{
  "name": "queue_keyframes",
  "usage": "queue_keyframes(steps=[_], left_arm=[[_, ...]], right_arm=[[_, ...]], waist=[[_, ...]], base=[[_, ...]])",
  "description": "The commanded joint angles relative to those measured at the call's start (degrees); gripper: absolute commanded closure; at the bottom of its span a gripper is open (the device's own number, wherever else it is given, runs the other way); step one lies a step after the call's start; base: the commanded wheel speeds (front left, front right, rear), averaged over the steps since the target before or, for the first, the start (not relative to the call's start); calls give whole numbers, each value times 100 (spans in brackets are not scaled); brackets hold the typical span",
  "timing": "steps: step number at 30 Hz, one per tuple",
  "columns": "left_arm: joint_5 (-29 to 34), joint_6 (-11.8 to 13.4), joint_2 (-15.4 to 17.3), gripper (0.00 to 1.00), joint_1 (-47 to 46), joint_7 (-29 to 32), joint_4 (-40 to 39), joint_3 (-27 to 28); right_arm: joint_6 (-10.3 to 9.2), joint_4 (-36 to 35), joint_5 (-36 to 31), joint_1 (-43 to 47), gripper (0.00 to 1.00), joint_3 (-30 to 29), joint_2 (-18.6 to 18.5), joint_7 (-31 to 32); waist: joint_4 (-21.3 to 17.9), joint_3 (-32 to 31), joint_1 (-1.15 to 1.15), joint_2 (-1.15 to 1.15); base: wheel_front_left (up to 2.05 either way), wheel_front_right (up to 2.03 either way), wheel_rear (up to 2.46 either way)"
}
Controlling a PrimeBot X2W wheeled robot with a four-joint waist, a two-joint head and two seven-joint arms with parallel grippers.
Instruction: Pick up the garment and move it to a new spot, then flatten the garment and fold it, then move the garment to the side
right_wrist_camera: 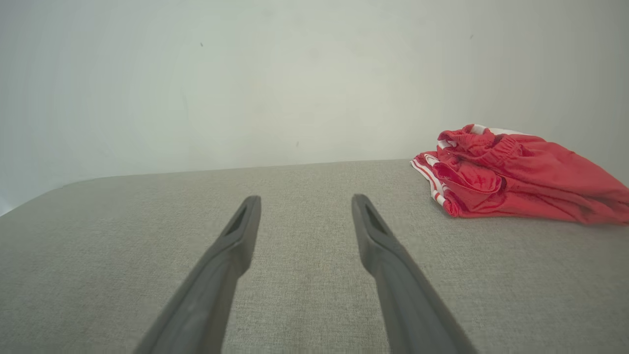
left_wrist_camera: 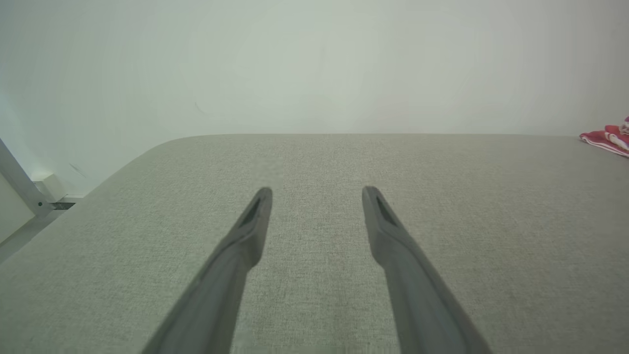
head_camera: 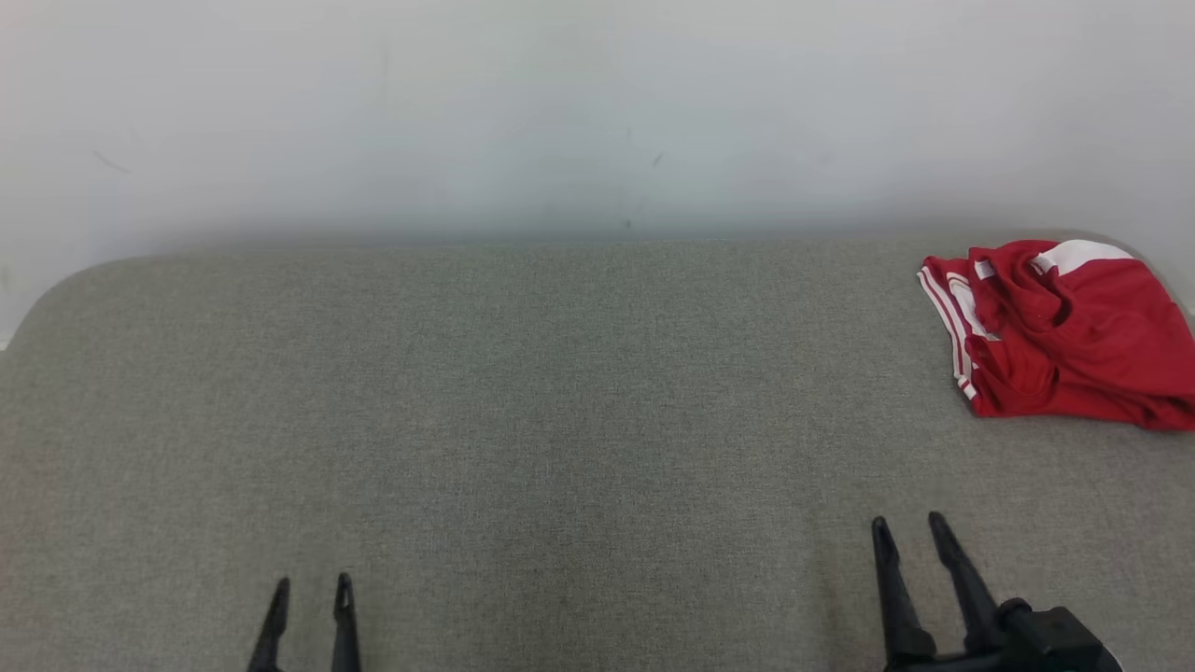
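Cloth of this kind, we judge, is light, limp and a little slick. The red garment [head_camera: 1064, 336] with white stripes looks like thin sports shorts, bunched in a loose heap at the far right corner of the desk [head_camera: 560, 392], close to the wall [head_camera: 597, 112]. In the right wrist view we see its gathered waistband [right_wrist_camera: 496, 145] on top and a striped hem [right_wrist_camera: 432, 182] facing the desk's middle. We would take hold at the waistband or a thick fold, where several layers give the fingers something to bite; 1 thin layer may slip out. Lifted, it will likely sag and fall open under its own weight. Both tools sit by the desk's near edge, well apart from the garment. The left tool [head_camera: 313, 586] has its 2 fingers parted with nothing between them. The right tool [head_camera: 907, 521] is likewise parted and empty, and is the nearer of the 2 to the heap.
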Motion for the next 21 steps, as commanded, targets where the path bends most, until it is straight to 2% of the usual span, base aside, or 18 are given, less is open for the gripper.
queue_keyframes(steps=[1, 4, 21], left_arm=[[-4, 0, -2, 100, 8, 3, 27, -1], [-25, -2, -5, 100, 86, 9, 165, -13], [-2040, -181, 59, 100, 229, 293, -179, -45]], right_arm=[[0, 24, 3, 6, 100, 3, 0, 0], [0, 163, 21, 92, 100, 12, 1, 7], [-2, -136, 2120, 259, 100, -76, -160, 433]], waist=[[0, 0, 0, 0], [1, -1, 0, 0], [11, -7, 0, 0]], base=[[0, 0, 0], [0, 0, 0], [0, 0, 0]])
